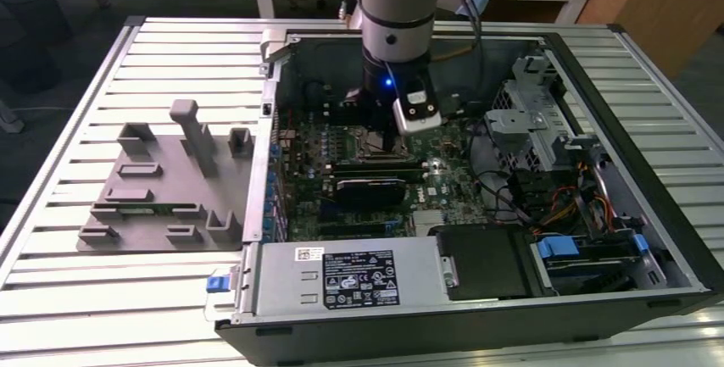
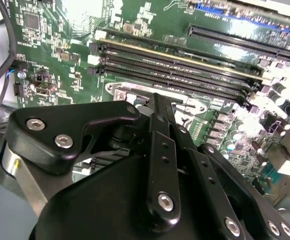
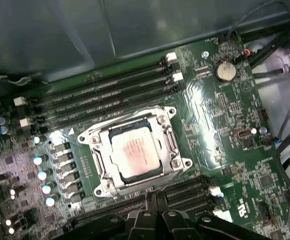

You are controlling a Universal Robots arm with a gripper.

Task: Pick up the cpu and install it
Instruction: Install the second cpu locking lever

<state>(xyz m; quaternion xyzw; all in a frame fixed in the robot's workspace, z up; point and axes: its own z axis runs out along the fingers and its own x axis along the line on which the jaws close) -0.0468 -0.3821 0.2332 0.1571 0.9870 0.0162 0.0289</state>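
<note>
CPU, the small flat square chip with a silvery metal top plate (image 3: 134,154), lies flat inside the silver metal socket frame (image 3: 171,111) on the green motherboard (image 3: 225,117), as the first wrist view shows; nothing grips it. Just beside the socket the black gripper (image 3: 157,205) hangs over the board with its fingers (image 2: 161,145) drawn together, tips near the frame's edge and holding nothing. In the second wrist view the black finger links reach toward the metal frame (image 2: 120,93), with long dark memory slots (image 2: 185,70) on the far side of it. A round silver coin battery (image 3: 225,70) sits on the board well apart from the socket.

In the exterior view the grey robot arm (image 1: 396,11) comes straight down into the open black computer case (image 1: 476,316), which lies on a slatted metal table (image 1: 68,316). A grey plastic holder tray (image 1: 158,189) rests on the table at the exterior view's left of the case.
</note>
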